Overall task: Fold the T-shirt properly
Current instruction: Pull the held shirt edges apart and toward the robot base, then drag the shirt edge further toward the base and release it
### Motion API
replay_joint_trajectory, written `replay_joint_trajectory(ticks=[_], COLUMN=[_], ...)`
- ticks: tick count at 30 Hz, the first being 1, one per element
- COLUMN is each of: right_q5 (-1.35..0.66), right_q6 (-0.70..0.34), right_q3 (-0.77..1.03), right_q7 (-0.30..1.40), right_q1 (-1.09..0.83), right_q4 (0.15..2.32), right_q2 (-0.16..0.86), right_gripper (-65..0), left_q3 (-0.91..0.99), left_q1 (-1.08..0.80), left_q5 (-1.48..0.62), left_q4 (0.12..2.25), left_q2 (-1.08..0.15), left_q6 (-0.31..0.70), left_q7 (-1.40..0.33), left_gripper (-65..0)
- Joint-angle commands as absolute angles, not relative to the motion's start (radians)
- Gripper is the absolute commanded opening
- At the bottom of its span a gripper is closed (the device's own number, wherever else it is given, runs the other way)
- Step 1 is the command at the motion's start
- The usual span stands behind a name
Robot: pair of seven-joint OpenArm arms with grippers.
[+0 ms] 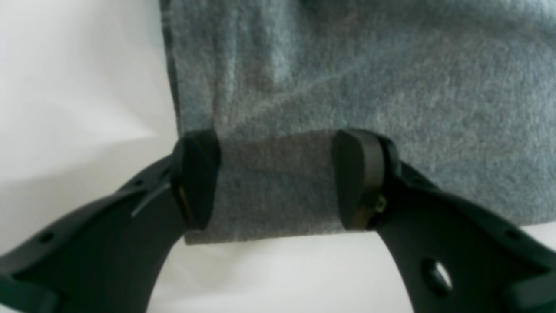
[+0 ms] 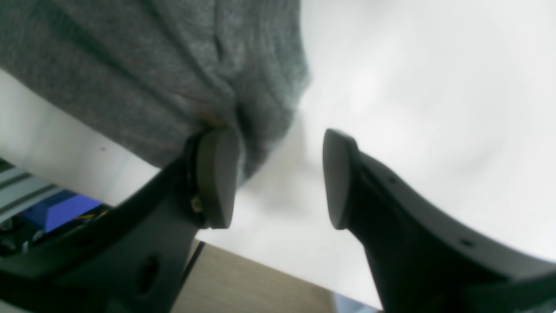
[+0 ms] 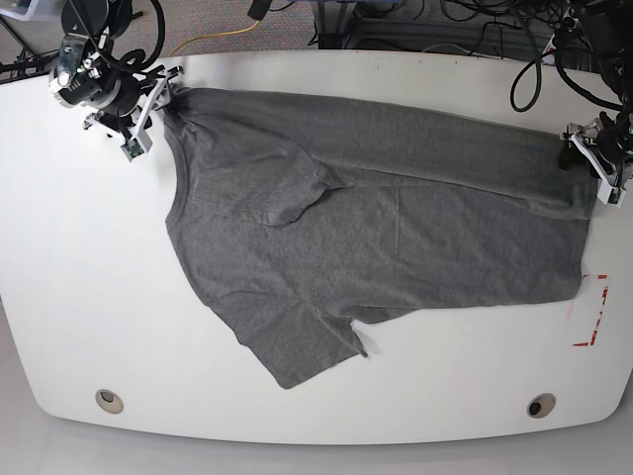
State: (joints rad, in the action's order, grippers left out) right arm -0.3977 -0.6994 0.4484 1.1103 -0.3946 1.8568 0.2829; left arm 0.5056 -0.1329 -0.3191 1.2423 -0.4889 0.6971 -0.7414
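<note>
Left claw (image 1: 273, 178) straddles the T-shirt (image 3: 396, 218) hem released, right claw (image 2: 280, 178) gapes beside its corner, poised to pinch.

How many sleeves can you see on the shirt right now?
1: a sleeve spread at the near edge of the T-shirt. The other may be folded under near the right gripper.

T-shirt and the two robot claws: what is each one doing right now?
T-shirt: lying spread out on the white table, partly folded along its far edge, wrinkled, one sleeve sticking out at the near side.
Left gripper: open, jaws either side of the shirt's corner, cloth between them, not pinched.
Right gripper: open, one fingertip against the shirt's edge, bare table between the jaws.
</note>
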Motion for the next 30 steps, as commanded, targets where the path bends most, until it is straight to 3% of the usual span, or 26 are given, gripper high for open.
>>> replay_joint_trajectory(ticks=[1,11,19,30], right_q5=[-0.387,-0.398,-0.573,-0.576], right_q6=[-0.698,-0.698,-0.698,-0.698], right_q3=[0.455,0.455,0.455,0.449], right_q7=[1.106,1.116,1.210,1.210], right_q1=[-0.380,-0.341,-0.390,-0.435], right_q4=[1.874,1.933,1.977,1.940], right_q2=[0.335,0.417,0.317,0.213], right_gripper=[-35.4,-35.2,-35.2,-35.2], left_q3=[0.506,0.506,0.507,0.524], left_q1=[-0.139,-0.140,-0.140,-0.140], left_q5=[-0.294,-0.294,-0.294,-0.302], left_q4=[1.241,1.248,1.248,1.297], left_q2=[-0.501,-0.503,-0.501,-0.501], left_q6=[0.698,0.698,0.698,0.698], left_q7=[-0.779,-0.783,-0.783,-0.785], left_gripper=[-26.0,-26.0,-26.0,-26.0])
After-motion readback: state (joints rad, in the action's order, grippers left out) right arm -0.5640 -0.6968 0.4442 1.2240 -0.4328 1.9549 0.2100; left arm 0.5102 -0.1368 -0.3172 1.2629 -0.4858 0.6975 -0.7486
